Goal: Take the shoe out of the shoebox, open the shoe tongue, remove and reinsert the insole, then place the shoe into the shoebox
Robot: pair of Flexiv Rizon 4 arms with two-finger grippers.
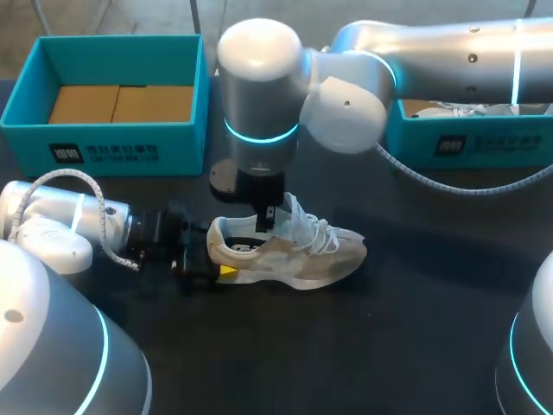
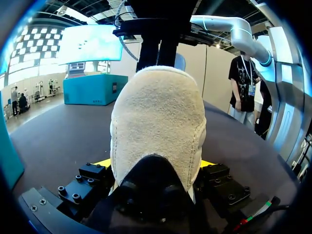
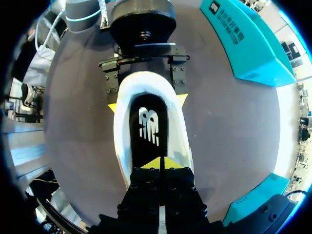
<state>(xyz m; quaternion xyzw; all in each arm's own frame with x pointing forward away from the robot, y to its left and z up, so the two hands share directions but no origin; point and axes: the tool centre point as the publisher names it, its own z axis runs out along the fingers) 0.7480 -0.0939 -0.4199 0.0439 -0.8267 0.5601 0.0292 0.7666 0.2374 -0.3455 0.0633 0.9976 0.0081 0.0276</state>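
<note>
Inside the shoe [image 1: 298,258], right pincer [image 3: 160,164] vertical

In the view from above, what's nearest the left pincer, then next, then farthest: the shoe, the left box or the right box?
1. Shoe: its heel is held in the left pincer.
2. Left box: back left, behind the pincer.
3. Right box: back right, far across.

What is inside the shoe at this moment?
A black insole with a white logo lines the shoe at the heel. Further forward, the right gripper covers the opening, so the toe end cannot be seen.
</note>
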